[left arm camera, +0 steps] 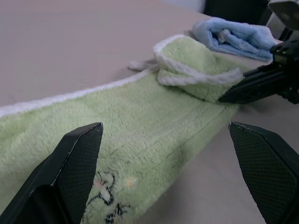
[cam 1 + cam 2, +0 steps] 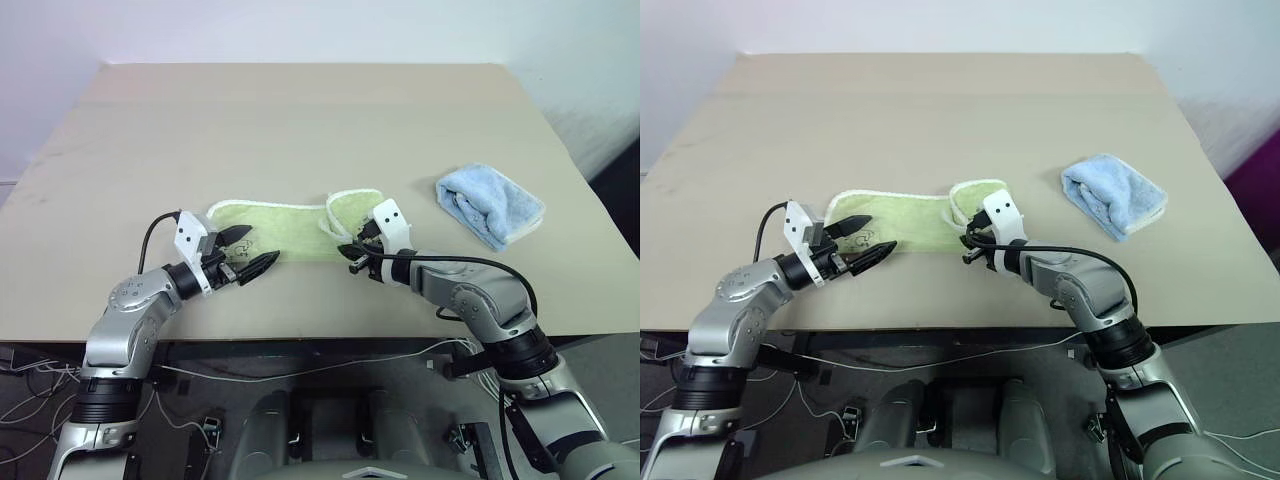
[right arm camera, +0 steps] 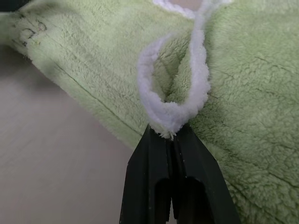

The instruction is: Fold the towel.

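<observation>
— Pinching anything, the right gripper (image 3: 170, 135)?
— Yes, clamped on the towel (image 2: 285, 228)'s white edge, that end folded over. Towel lies near the table (image 2: 300, 120)'s front.
— Left gripper (image 2: 246, 250)?
— Spread wide, empty, over the other end.

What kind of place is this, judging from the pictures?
Probably a robot lab or test room, not a home. A plain beige table stands against bare pale walls, loose cables trail on the floor under it, and only a green towel and a folded blue towel lie on it.

left hand (image 2: 247, 250) spread, right hand (image 2: 352, 256) pinched
</observation>
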`<state>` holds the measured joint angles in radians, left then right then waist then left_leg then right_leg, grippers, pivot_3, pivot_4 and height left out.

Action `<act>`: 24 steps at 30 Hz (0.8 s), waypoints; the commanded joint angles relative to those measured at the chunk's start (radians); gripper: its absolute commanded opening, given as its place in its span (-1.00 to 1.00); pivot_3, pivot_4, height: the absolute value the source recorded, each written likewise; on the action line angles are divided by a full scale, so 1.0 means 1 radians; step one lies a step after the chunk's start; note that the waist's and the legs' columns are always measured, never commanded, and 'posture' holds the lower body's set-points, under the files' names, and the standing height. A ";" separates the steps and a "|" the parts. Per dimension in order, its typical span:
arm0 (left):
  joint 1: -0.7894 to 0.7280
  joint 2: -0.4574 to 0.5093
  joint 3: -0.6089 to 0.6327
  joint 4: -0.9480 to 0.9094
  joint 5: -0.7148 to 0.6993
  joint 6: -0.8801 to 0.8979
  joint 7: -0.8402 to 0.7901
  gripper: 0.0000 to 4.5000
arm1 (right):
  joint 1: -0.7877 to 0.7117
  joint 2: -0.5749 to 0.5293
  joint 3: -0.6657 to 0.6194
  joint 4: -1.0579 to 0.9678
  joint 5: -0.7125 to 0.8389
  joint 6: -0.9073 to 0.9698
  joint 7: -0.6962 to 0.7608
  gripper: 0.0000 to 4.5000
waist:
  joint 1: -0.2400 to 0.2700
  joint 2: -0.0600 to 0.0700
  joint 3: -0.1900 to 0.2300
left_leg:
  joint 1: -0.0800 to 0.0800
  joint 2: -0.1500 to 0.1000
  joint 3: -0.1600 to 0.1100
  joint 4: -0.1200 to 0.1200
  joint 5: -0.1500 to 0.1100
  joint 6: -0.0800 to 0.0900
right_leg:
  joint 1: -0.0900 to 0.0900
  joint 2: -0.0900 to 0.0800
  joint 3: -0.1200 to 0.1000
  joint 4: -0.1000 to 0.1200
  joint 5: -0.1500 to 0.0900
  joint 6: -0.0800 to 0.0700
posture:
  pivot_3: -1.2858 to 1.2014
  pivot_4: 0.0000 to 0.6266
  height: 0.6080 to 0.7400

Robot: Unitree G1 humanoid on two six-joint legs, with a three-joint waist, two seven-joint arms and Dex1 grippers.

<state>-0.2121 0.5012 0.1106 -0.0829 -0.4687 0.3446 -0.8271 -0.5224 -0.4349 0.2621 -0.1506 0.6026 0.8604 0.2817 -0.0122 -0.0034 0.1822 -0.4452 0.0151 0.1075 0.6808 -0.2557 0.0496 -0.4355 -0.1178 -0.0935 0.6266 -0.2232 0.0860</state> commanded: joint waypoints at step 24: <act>0.210 -0.218 0.264 -0.299 -0.519 0.362 0.468 1.00 | -0.021 0.005 -0.248 0.037 -0.099 -0.233 0.234 -0.40 | -0.001 0.000 0.000 | 0.001 0.001 -0.001 -0.001 -0.001 -0.001 | 0.001 -0.001 0.000 -0.003 0.000 0.000 | 0.03 -0.52 1.00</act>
<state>-0.0103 0.3040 0.3548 -0.3156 -0.9233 0.6778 -0.4296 -0.5080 -0.4591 -0.0014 -0.1833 0.5426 0.7095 0.4943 -0.0133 -0.0034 0.1822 -0.4447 0.0158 0.1062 0.6799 -0.2560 0.0491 -0.4340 -0.1182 -0.0935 0.6232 -0.2233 0.0857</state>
